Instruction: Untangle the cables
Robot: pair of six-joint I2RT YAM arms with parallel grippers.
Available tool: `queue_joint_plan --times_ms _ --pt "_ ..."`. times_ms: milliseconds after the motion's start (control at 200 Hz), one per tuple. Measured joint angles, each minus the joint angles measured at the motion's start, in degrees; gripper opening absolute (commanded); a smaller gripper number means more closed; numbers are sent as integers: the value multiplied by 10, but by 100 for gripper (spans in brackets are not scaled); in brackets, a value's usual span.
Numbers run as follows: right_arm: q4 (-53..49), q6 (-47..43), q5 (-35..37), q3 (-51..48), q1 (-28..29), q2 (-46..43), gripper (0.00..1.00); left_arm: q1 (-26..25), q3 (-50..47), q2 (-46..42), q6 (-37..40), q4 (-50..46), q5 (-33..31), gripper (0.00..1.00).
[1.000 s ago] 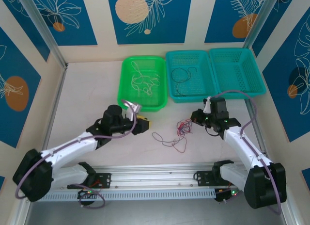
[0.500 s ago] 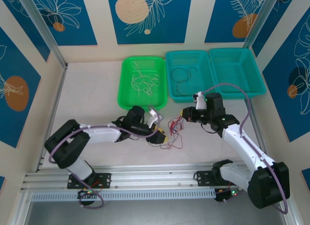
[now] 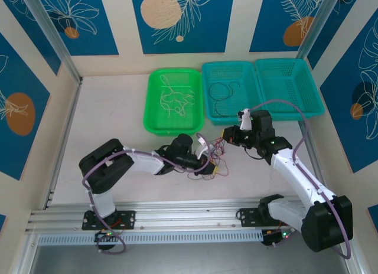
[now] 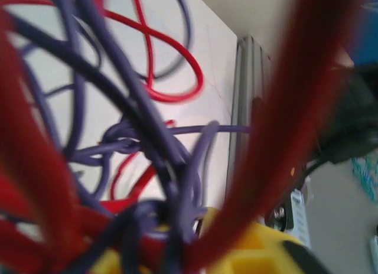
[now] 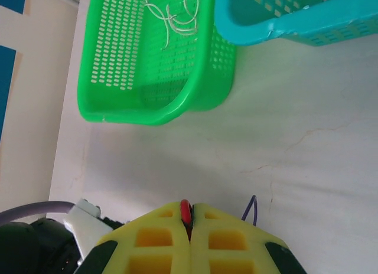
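A tangle of thin red and purple cables (image 3: 212, 157) lies on the table between my two grippers. My left gripper (image 3: 210, 165) is pushed into it. In the left wrist view the cables (image 4: 147, 162) crowd the lens, and the yellow fingers (image 4: 254, 250) stand close together with strands pinched between them. My right gripper (image 3: 227, 136) sits at the tangle's upper right, shut on a red cable (image 5: 185, 210) that pokes out between its yellow pads (image 5: 153, 241). A purple strand (image 5: 253, 208) rises beside that gripper (image 5: 190, 218).
A green basket (image 3: 155, 85) (image 5: 147, 91) behind the tangle holds white cables (image 3: 174, 100). A teal basket (image 3: 208, 73) (image 5: 283, 20) beside it holds a black cable (image 3: 221, 91), and a second teal basket (image 3: 289, 88) stands further right. An aluminium rail (image 3: 189, 212) runs along the near edge.
My left arm has swung right across the table and pushed its gripper into the tangle. My right gripper moved left and away, lifting red strands with it.
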Motion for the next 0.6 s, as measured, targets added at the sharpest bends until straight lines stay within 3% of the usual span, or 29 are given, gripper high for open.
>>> queue_joint_plan --times_ms 270,530,600 --pt "-46 45 104 -2 -33 -6 0 5 -67 -61 -16 14 -90 0" --pt "-106 113 167 -86 -203 -78 0 66 -150 -248 -17 -20 -195 0" --pt "-107 119 175 -102 -221 -84 0 87 -160 -281 -15 -45 -210 0"
